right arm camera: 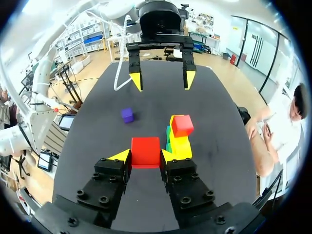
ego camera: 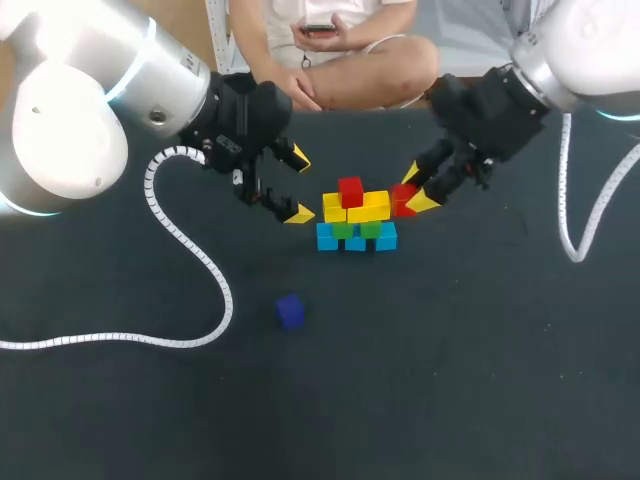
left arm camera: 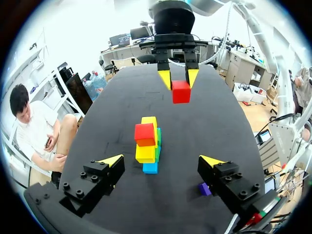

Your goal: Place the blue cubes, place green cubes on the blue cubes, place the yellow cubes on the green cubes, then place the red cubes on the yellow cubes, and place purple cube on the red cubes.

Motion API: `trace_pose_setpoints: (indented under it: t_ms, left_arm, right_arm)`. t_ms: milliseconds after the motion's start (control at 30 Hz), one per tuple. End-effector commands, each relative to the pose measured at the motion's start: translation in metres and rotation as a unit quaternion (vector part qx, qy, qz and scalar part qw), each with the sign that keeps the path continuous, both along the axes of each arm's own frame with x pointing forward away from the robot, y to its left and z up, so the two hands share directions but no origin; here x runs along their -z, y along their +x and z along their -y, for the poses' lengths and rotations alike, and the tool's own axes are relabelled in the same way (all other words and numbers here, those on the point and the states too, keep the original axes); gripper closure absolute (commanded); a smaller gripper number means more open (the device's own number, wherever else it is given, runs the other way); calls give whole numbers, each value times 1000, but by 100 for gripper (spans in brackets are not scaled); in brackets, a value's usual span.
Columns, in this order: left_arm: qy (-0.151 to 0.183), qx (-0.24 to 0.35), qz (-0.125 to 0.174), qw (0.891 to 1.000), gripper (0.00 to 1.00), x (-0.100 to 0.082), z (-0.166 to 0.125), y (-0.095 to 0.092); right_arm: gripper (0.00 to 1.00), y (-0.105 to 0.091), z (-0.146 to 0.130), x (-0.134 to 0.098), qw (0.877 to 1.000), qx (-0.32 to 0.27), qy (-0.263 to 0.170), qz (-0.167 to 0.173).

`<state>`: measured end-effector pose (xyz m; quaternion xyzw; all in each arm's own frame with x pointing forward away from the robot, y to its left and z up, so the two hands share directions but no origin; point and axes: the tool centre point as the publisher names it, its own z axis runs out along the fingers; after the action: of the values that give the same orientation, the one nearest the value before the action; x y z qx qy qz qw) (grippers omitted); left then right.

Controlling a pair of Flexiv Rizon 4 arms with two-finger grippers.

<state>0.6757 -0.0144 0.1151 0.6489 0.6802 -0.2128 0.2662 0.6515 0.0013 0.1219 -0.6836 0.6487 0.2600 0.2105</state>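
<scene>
Clamping a second red plastic cube (ego camera: pixel 403 198), the right gripper (ego camera: pixel 413 192) hangs near the blue-green-yellow block stack (ego camera: pixel 357 222); the small purple cube (ego camera: pixel 290 311) lies unplaced, and the left gripper (ego camera: pixel 298 186) is spread empty.

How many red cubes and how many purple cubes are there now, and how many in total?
Red cubes: 2, the top red cube and the held red cube in the right gripper.
Purple cubes: 1, the purple cube.
Total: 3.

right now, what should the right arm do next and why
Probably carry the held red cube over the yellow cubes and lower it beside the placed red cube: the right gripper is shut on it just beside the stack, and yellow top is bare.
</scene>
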Motion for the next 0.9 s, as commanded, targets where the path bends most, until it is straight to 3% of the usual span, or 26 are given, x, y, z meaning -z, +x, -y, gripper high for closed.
trace_pose_setpoints:
  t_ms: [33, 900]
  left_arm:
    - [-1, 2, 0, 1000, 0, 0, -1, 1]
    - [-1, 2, 0, 1000, 0, 0, -1, 1]
  right_arm:
    - [100, 3, -9, 1, 1000, -1, -10, 2]
    - [94, 21, -21, 17, 1000, -6, -17, -14]
